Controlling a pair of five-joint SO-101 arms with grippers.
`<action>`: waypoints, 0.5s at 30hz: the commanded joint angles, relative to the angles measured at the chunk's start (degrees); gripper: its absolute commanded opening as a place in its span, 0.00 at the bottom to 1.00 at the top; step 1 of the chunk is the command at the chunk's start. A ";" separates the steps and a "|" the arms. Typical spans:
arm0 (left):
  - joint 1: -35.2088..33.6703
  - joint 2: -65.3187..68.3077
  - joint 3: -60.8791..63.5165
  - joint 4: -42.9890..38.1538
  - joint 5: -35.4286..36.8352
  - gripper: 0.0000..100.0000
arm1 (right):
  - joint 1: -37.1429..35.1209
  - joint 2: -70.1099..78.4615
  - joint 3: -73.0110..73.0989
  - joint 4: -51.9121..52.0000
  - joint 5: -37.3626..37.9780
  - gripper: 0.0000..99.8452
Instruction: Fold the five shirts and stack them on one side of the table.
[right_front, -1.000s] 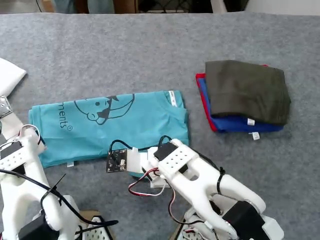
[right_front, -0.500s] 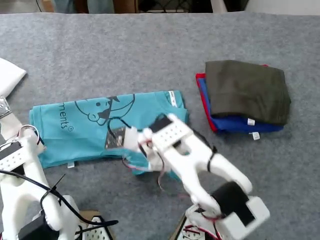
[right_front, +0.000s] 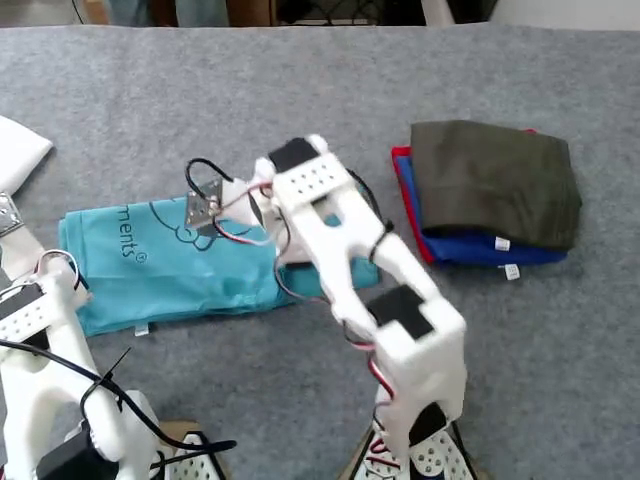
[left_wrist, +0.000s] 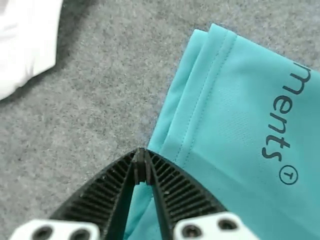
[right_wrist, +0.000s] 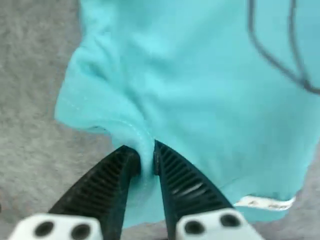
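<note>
A teal shirt (right_front: 170, 265) with a dark print lies left of centre on the grey table. My left gripper (left_wrist: 141, 167) is shut on its near left corner, low on the cloth (left_wrist: 240, 115). The right arm (right_front: 330, 230) stretches across the shirt's right part, its wrist over the print. My right gripper (right_wrist: 147, 160) is shut on a bunched fold of the teal shirt (right_wrist: 200, 80), which hangs lifted from it. A stack of folded shirts (right_front: 495, 190) lies at the right: dark olive on top, blue and red beneath.
A white shirt (right_front: 18, 150) pokes in at the table's left edge, and its cloth (left_wrist: 25, 40) lies close beside the teal corner. The grey felt table (right_front: 300, 90) stretches open behind the shirts. Both arm bases stand at the near edge.
The right arm has swung from the shirt's near right edge away from the front and to the left, dragging a fold of teal cloth over the shirt. The left arm has stayed put.
</note>
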 joint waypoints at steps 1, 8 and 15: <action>-0.48 -1.23 -0.13 -1.05 0.62 0.03 | 0.70 6.37 -13.76 2.73 3.34 0.01; -0.48 -1.23 -0.13 -1.05 0.62 0.03 | 0.70 18.68 -32.04 9.49 9.14 0.01; -0.31 -1.23 -0.13 -1.05 0.62 0.03 | 1.14 22.02 -39.69 11.87 8.97 0.29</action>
